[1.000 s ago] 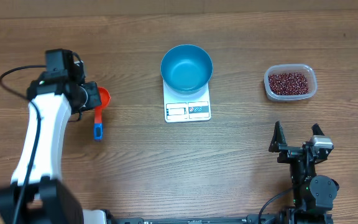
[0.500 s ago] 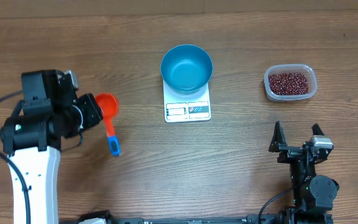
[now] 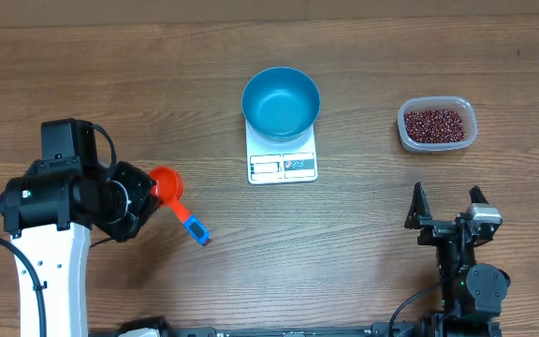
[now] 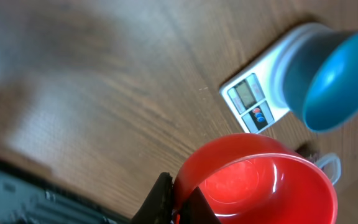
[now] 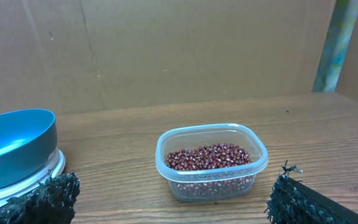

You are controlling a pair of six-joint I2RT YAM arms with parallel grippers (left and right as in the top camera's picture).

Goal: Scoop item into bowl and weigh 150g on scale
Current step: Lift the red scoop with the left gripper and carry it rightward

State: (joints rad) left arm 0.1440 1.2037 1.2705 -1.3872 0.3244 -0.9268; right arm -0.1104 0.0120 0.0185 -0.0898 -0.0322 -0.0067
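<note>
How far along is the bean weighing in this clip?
Done: the bowl sits empty on the scale. In hand: the left hand is shut on the rim of the red scoop, which is empty. Left: all the beans lie in the clear tub, so every scoop and the weighing remain; the right hand is open and holds nothing.

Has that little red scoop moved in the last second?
Yes. Against the scale, the red scoop in the left gripper has moved toward the robot's side of the table, and slightly rightward.
</note>
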